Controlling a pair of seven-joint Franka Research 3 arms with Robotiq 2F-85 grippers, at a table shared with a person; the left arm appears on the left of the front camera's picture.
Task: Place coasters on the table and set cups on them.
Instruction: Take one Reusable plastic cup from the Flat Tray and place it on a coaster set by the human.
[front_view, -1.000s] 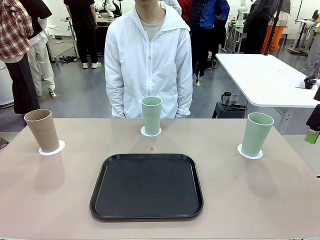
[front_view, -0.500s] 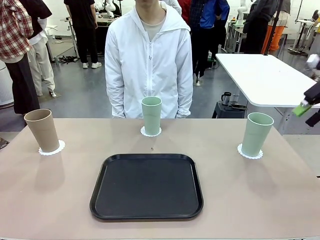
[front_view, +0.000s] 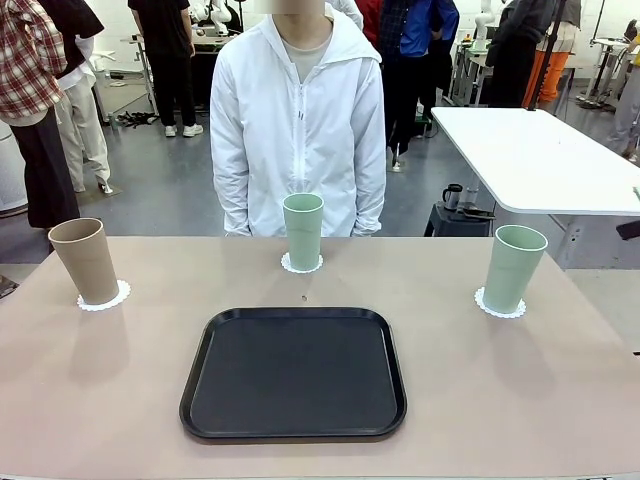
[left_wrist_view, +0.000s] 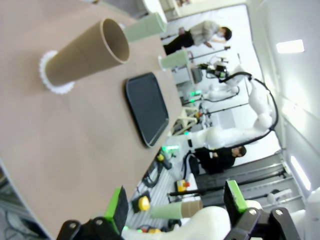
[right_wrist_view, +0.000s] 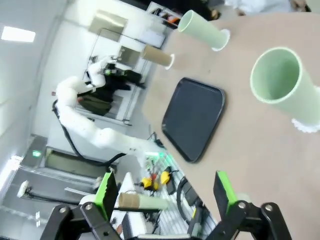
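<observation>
On the table (front_view: 100, 400), going from left to right, 3 cups each stand on their own coaster. At the left is the brown cup (front_view: 84, 260) on its lacy coaster (front_view: 118, 296). At the far middle, just in front of the person in the white jacket (front_view: 298, 120), is a green cup (front_view: 302, 231) on a coaster (front_view: 290, 266). At the right is the other green cup (front_view: 514, 267) on its coaster (front_view: 487, 306). A black tray (front_view: 294, 372) lies bare in the near middle. The left claw (left_wrist_view: 177, 202) hangs off the table's edge near the brown cup, wide open and holding nothing. The right claw (right_wrist_view: 165, 192) hangs past the right green cup, wide open and holding nothing too. The job looks done, so the big risk now is a bump. These cups are tall and look light, and I think an arm swinging back over the table could tip 1 over. A knock to the table could also slide a cup off its paper coaster.
</observation>
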